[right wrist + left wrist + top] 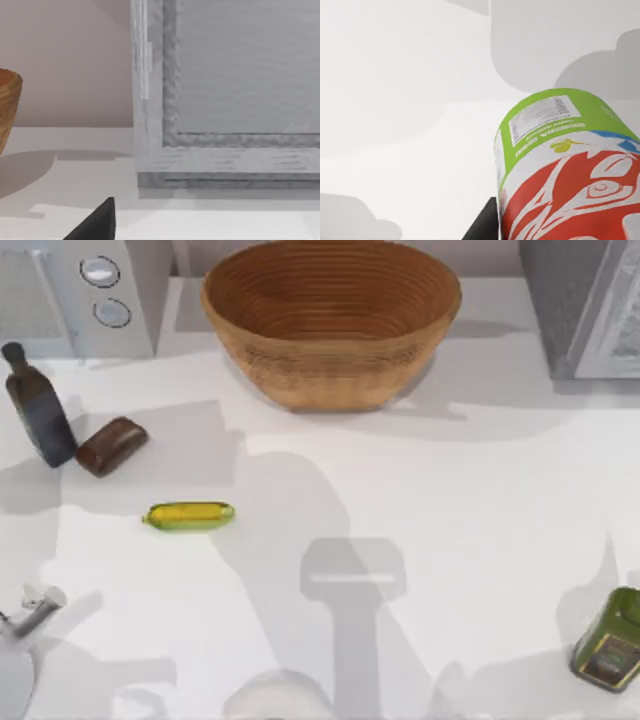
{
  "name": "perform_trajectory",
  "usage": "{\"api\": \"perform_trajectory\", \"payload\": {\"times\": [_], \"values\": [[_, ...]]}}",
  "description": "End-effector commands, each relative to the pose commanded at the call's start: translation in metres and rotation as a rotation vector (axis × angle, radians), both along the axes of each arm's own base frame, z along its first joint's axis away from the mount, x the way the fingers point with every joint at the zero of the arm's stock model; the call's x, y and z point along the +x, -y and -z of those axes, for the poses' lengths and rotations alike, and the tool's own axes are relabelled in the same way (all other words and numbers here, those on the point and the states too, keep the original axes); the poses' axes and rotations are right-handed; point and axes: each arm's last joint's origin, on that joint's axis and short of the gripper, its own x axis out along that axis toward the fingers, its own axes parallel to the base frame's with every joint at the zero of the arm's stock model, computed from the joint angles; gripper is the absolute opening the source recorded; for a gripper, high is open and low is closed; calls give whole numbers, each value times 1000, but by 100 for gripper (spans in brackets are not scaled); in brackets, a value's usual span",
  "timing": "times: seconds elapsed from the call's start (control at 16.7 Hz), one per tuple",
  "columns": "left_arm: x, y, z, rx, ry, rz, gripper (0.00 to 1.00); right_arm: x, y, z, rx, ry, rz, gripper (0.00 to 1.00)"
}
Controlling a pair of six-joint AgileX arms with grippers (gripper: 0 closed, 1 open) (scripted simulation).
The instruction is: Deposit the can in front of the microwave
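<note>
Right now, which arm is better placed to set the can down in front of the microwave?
Left. The can sits right at the left wrist camera, apparently carried by that arm, and the microwave is at the table's far left. The right wrist camera faces the darker grey box on the opposite side.

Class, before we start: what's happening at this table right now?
The left claw appears to grip the red-and-green soda can above the white table. The light grey microwave with two round dials stands at the back left, with no can before it yet. The right claw sits idle, facing the darker grey box.
</note>
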Motion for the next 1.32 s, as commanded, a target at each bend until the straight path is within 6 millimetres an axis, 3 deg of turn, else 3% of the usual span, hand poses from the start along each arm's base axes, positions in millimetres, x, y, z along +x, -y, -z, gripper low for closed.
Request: {"api": "perform_trajectory", "payload": {"times": [0.3, 0.72, 0.96, 1.32], "values": [[-9, -36, 1, -7, 13, -28, 0, 0, 0, 0, 0, 0, 0, 100], [0, -2, 8, -2, 3, -4, 0, 0, 0, 0, 0, 0, 0, 100], [1, -1, 8, -2, 2, -5, 0, 0, 0, 0, 0, 0, 0, 100], [1, -1, 8, -2, 2, -5, 45, 0, 0, 0, 0, 0, 0, 100]]}}
